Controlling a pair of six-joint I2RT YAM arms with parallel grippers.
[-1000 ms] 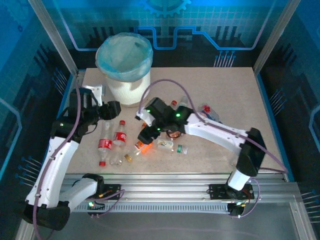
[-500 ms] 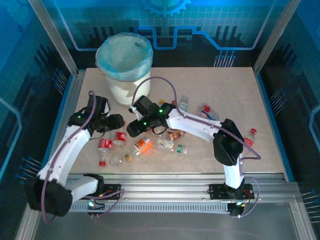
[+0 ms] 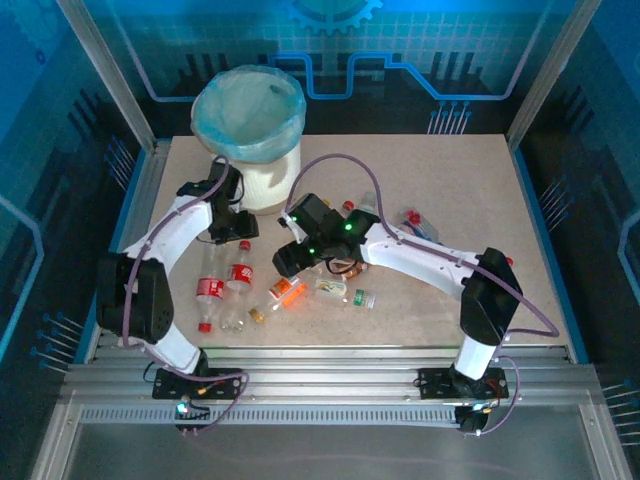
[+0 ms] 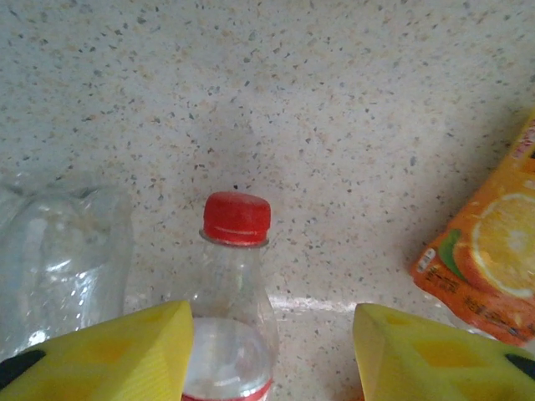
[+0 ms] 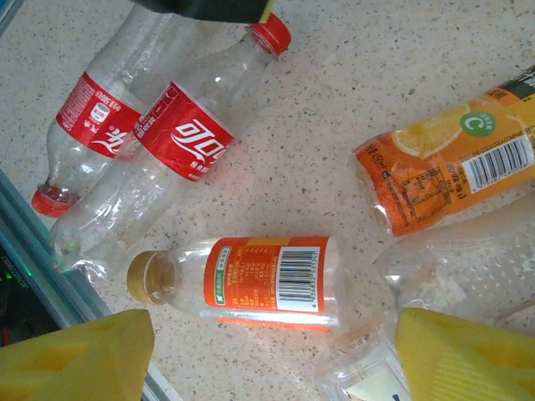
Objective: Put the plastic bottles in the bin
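Your left gripper [image 4: 269, 334] hangs spread above a red-capped bottle [image 4: 230, 301]; your right gripper [image 5: 274, 334] hangs open over an orange-labelled bottle [image 5: 251, 280]. Both bottles look light, thin-walled and slippery, so pinch gently across the firmer shoulder.

left hand [image 4: 272, 322]: spread, pointing down | right hand [image 5: 276, 334]: spread, pointing down

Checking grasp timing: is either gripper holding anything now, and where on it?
Nothing is held. The left gripper is still above the red-capped bottle near its cap, jaws open; the right gripper hangs open above the orange-label bottle.
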